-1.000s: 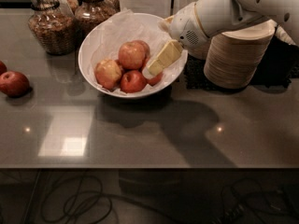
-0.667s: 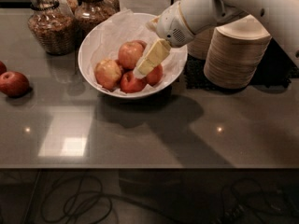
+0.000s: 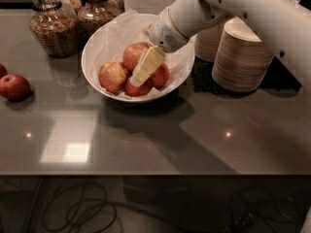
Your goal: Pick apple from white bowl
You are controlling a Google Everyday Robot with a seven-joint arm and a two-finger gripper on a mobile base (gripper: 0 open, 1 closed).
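Note:
The large white bowl [image 3: 102,40], lined with crinkled white paper, stands at the back middle of the dark table. Several red-yellow apples lie in it: one at the left [image 3: 112,75], one at the back [image 3: 133,55], one at the right [image 3: 160,76] and one at the front [image 3: 137,90]. My gripper [image 3: 141,75], pale yellow on the white arm [image 3: 194,13], reaches down into the bowl from the upper right. Its tip rests among the apples, over the middle of the pile. It hides part of the back and right apples.
Two glass jars [image 3: 48,25] [image 3: 99,8] stand behind the bowl at the left. Stacks of beige disposable bowls [image 3: 240,57] sit on a black mat to the bowl's right. Two loose apples [image 3: 14,86] [image 3: 1,71] lie at the table's left edge.
The arm has swung left and lower. The gripper moved from the bowl's right rim to the middle of the apple pile.

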